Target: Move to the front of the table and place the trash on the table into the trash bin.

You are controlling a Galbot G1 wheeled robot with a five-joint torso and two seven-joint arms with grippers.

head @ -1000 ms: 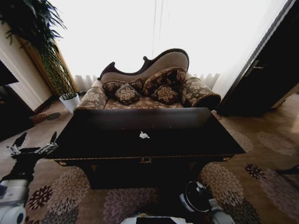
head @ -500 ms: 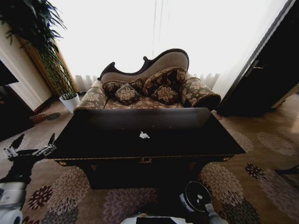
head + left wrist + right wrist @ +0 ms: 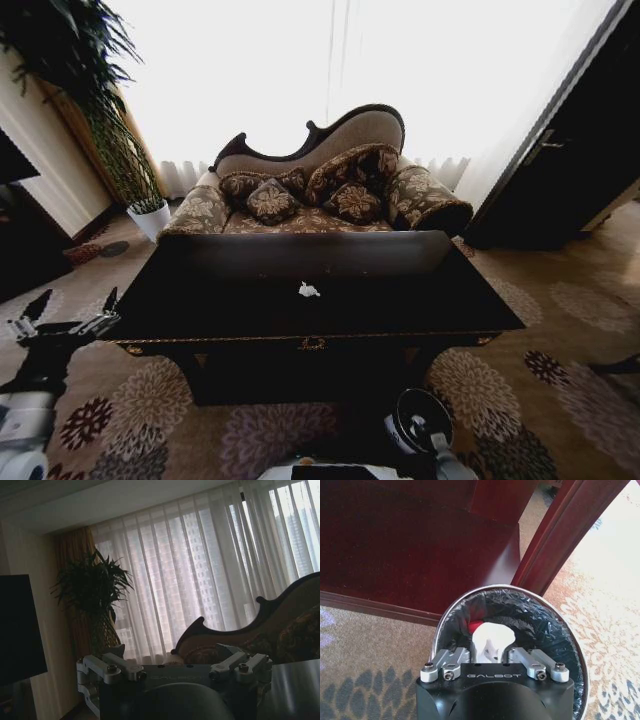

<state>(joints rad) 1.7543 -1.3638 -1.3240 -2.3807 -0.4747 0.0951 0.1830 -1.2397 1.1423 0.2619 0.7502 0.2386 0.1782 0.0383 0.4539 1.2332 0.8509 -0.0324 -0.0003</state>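
Observation:
The glossy black table (image 3: 200, 300) stands in front of me, with one small white paper bit (image 3: 308, 290) lying near its middle. The round black trash bin (image 3: 418, 420) sits on the carpet below the table's front edge. My right gripper (image 3: 488, 652) hangs over the bin (image 3: 542, 620), opening around a lumpy white paper bit (image 3: 492, 635). Something red (image 3: 475, 626) lies inside on the black liner. My left gripper (image 3: 65, 318) is open and holds nothing, level with the table's left end; in the left wrist view my left gripper (image 3: 175, 667) points toward the sofa.
A patterned sofa (image 3: 320, 190) stands behind the table. A potted plant in a white pot (image 3: 150, 215) is at the back left, and a dark door (image 3: 580, 150) is on the right. Flowered carpet (image 3: 150, 400) surrounds the table, whose leg (image 3: 560, 535) rises beside the bin.
My left gripper has barely moved. My right arm has sunk lower at the bottom edge, by the bin. The paper bit on the table has not moved.

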